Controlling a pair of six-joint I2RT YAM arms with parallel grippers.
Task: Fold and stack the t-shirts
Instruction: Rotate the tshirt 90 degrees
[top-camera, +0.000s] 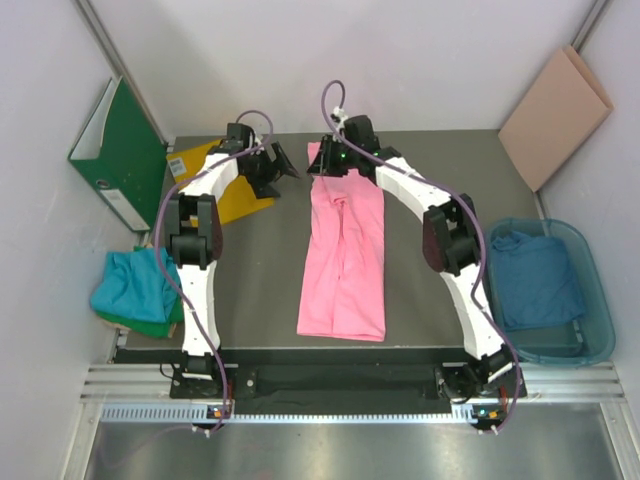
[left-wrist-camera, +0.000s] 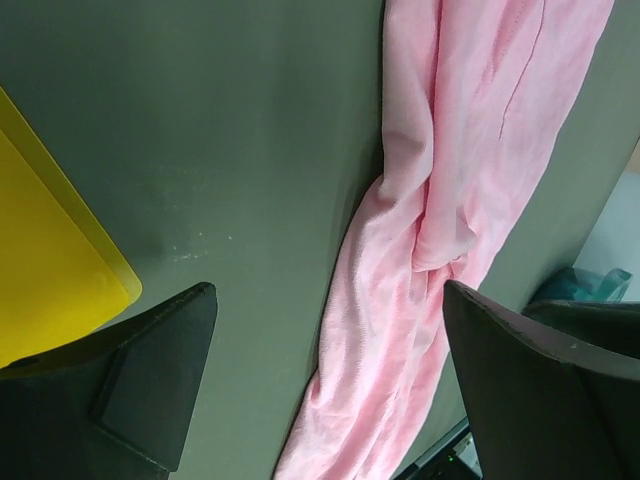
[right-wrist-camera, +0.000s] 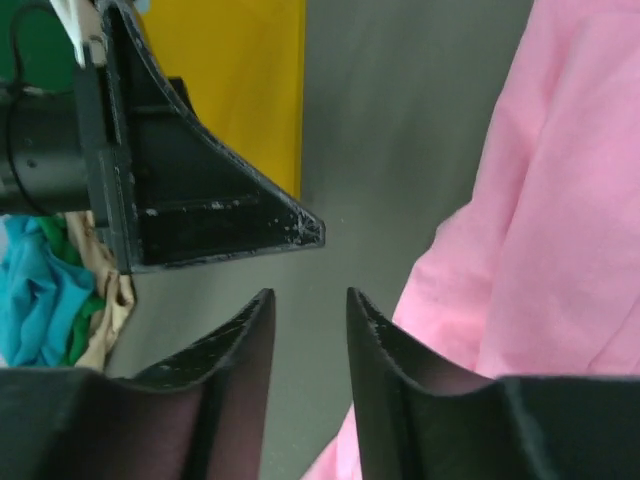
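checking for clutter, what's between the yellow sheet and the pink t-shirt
Only bare table between the yellow sheet and the pink t-shirt, clearest in the left wrist view; the open left pincer hangs above it.

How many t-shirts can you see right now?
5: a pink one lying in the centre, a teal one atop a green and a beige one at far left, a blue one in the bin at right. More may be hidden underneath.

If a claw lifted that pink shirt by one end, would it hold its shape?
Probably not. The pink shirt lies in soft creases and bunched folds, so it would likely droop and unfold. It looks thin, so it is probably light. On the smooth table, a push would more likely wrinkle it than slide it whole.
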